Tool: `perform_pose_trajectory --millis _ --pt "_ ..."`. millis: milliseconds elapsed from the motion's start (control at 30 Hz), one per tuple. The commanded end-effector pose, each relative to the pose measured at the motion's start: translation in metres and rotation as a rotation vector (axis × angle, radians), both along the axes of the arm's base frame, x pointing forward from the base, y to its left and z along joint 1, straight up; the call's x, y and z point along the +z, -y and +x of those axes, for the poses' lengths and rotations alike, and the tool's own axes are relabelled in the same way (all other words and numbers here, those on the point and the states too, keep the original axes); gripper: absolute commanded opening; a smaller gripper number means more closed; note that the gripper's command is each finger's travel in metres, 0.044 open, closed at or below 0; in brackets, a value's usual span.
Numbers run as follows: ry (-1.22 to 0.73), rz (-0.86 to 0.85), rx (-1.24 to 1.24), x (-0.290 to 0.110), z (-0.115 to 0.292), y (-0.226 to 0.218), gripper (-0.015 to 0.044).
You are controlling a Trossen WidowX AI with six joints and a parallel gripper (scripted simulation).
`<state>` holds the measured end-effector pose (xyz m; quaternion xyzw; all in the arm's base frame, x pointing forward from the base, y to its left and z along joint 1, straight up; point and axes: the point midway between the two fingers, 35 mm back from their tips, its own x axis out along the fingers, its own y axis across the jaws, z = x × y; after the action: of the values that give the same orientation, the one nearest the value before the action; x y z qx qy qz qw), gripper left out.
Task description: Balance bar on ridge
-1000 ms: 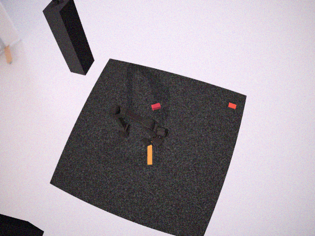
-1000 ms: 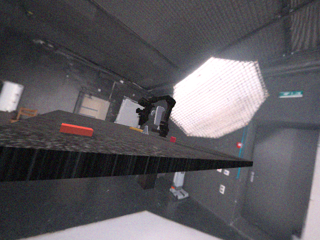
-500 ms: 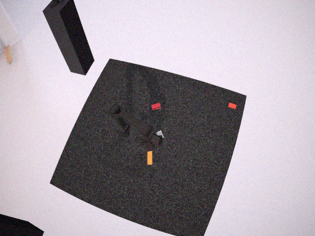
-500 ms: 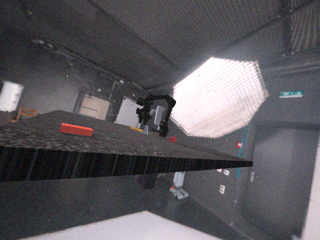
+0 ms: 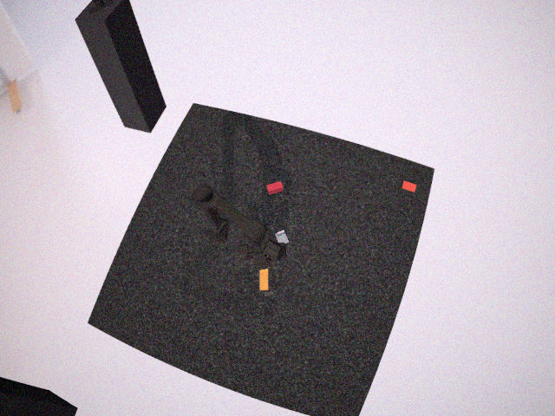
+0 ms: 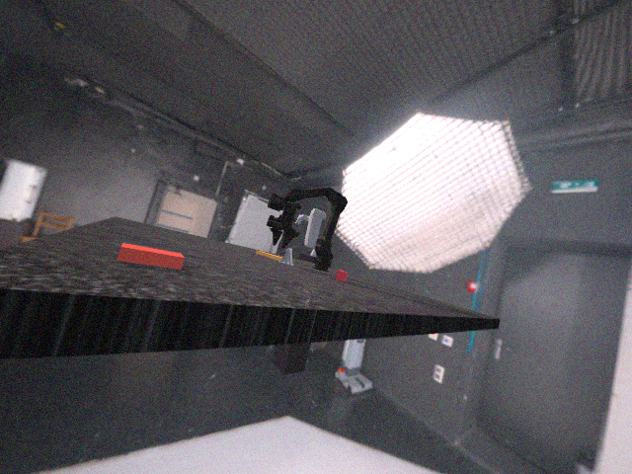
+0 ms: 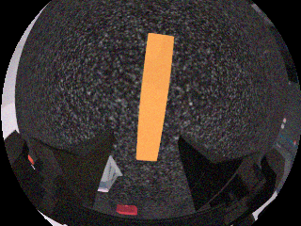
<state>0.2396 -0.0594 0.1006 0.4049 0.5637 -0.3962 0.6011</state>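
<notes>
The orange bar [image 5: 264,279] [image 6: 268,255] [image 7: 156,94] lies flat on the dark table [image 5: 323,322] [image 6: 219,277]. The ridge, a small light grey wedge [image 5: 282,237] [image 6: 288,257] [image 7: 110,175], stands on the table beyond the bar's near end in the wrist view, close to the left finger. My gripper [image 6: 280,246] [image 7: 146,137] is open and empty, pointing down above the table. In the wrist view the bar's near end lies between the two fingertips, below them. In the top view the arm hides the fingertips.
A crimson block [image 5: 274,188] [image 6: 341,276] [image 7: 127,210] lies on the table on the far side of the ridge from the bar. An orange-red block [image 5: 408,185] [image 6: 150,256] lies near a table edge, far from the arm.
</notes>
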Motion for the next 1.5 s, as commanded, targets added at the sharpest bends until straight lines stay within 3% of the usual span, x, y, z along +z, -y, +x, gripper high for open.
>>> perform_pose_trajectory --millis 0,1433,1467 --pt "-0.024 0.014 -0.008 -0.027 -0.005 -0.002 0.0315" --pt "-0.024 0.014 -0.008 -0.054 -0.004 -0.002 0.0315" --pt "-0.021 0.006 -0.002 -0.052 -0.003 -0.001 0.0289"
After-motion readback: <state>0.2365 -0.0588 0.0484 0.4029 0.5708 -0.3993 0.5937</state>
